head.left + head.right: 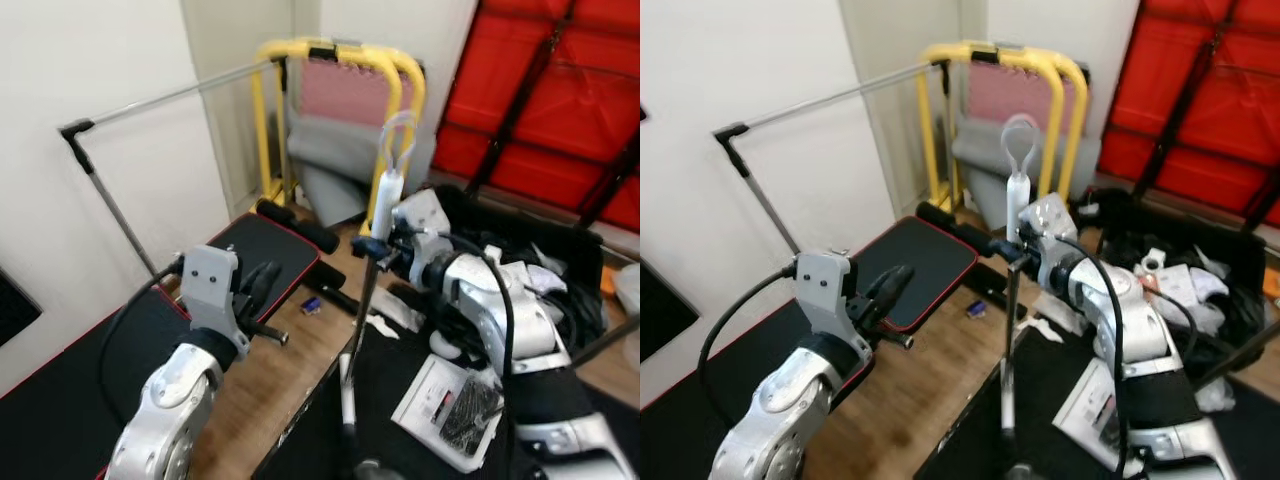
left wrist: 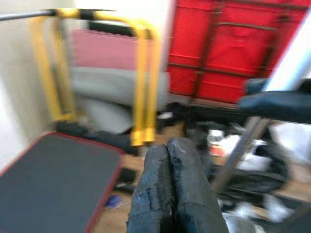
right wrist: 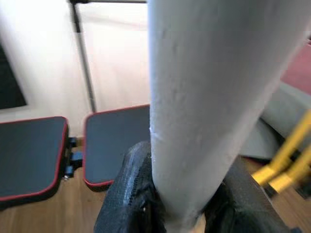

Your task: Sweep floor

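- I take the yellow tubular frame [image 1: 340, 60] as my landmark; it stands against the far wall.
- A pink pad [image 1: 343, 95] and a grey cushion [image 1: 335, 150] sit inside the frame.
- A black bench pad with red edging [image 1: 262, 252] lies on the wooden floor [image 1: 275, 365] just in front of the frame.
- A small blue object [image 1: 311, 305] rests on the floor beside that pad, just to its right.
- I see a red panel [image 1: 560, 100] to the frame's right.
- A metal rail [image 1: 165, 100] runs from the frame along the left wall.
- White papers [image 1: 450, 400] lie well in front, to the right.
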### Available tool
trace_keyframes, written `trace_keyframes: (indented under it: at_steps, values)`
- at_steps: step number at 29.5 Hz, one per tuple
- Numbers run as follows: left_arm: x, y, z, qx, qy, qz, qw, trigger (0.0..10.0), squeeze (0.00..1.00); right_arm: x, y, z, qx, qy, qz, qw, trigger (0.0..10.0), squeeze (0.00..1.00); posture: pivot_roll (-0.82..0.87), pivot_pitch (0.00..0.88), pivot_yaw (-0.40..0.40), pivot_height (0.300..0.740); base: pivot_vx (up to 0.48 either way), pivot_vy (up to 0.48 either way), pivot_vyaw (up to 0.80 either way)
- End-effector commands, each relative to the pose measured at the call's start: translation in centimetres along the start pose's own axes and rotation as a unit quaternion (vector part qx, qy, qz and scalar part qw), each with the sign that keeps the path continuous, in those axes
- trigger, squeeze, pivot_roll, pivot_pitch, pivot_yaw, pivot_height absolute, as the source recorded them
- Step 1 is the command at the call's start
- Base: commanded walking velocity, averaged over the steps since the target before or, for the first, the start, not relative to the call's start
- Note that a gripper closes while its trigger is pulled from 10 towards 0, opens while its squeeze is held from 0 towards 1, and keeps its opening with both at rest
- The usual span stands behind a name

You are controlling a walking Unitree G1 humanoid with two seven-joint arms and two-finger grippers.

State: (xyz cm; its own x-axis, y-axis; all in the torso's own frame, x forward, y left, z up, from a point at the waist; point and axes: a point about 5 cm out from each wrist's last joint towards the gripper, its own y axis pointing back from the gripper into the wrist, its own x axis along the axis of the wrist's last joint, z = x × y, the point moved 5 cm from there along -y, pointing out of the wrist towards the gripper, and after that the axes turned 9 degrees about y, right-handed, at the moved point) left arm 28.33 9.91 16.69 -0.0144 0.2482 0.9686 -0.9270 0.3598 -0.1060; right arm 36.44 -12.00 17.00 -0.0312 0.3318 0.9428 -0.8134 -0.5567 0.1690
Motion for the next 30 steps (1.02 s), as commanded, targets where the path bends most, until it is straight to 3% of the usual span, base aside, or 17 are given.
trace_keyframes:
  at_steps: [1,16,21,30]
  values:
    - [0.0,0.0,-0.4,0.002,-0.011,-0.001,1.0,10.0,0.0,2.8,0.1,0.4,-0.012,0.038,0.052,0.998,10.0,0.0,-0.08,0.036,-0.035,0.74,0.0,0.0,-0.8]
    - [0.2,-0.2,-0.7,0.008,-0.016,0.003,1.0,10.0,0.0,3.9,-0.4,-0.2,-0.019,0.045,0.087,0.995,10.0,0.0,-0.07,0.024,-0.032,0.74,0.0,0.0,-0.75]
    - [0.3,-0.3,-0.8,0.012,-0.018,0.007,1.0,10.0,0.0,4.7,-0.6,-0.5,-0.034,0.026,0.115,0.992,10.0,0.0,-0.07,0.028,-0.034,0.74,0.0,0.0,0.0]
    - [0.4,-0.4,-0.9,0.017,-0.02,0.01,1.0,10.0,0.0,5.4,-0.6,-0.5,-0.039,0.035,0.138,0.989,10.0,0.0,-0.08,0.03,-0.037,0.74,0.0,0.0,0.0]
